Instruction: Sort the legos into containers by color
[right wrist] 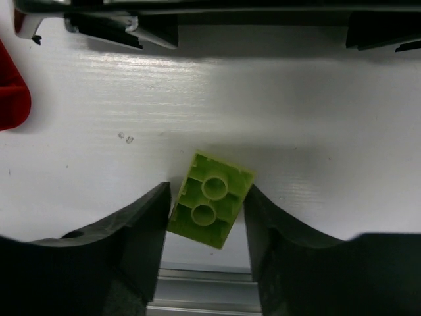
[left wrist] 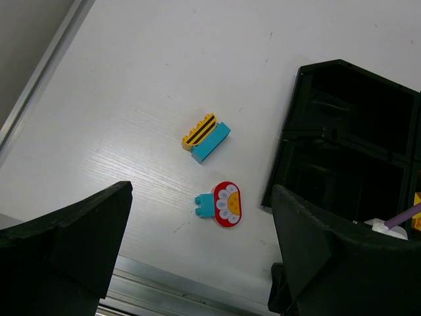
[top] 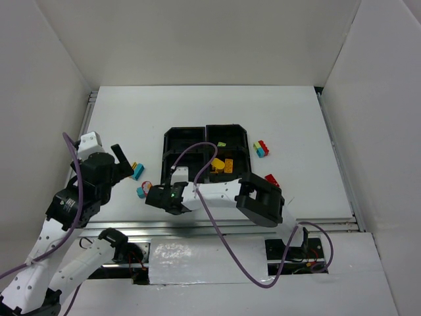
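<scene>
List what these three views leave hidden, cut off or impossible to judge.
- Top view: the green brick is hidden beneath the right gripper.
- Top view: the right arm covers part of the tray's near-left compartment.
- Right wrist view: a red piece is cut off by the left edge.
- Right wrist view: whether the jaws grip the brick is unclear.

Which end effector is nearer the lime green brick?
Right. The right end effector brackets the lime green brick; the left end effector hovers apart, over the cyan bricks.
</scene>
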